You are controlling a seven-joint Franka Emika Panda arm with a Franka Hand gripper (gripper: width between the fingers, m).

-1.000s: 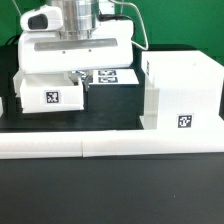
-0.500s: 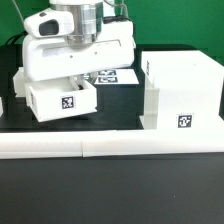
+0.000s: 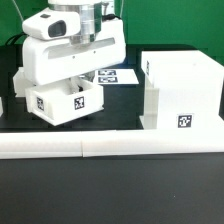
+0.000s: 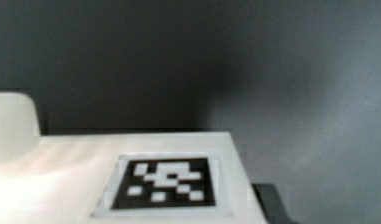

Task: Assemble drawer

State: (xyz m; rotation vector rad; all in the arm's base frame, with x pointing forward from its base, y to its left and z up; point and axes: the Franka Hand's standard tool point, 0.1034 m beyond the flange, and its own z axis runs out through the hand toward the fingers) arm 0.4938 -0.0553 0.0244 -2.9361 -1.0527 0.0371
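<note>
- The gripper (image 3: 73, 80) is shown clamped on the tray (image 3: 62, 104), which is held level and turned sideways directly beneath it.
- The casing (image 3: 180, 90) is set upright beside the gripper, toward the exterior view's right, apart from the tray.

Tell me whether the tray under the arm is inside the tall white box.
No, the tray is outside the tall white box, to the exterior view's left of it, with a gap between.

Black table (image 3: 110, 190) under even light, long white border bars (image 3: 150, 147) across it
</note>
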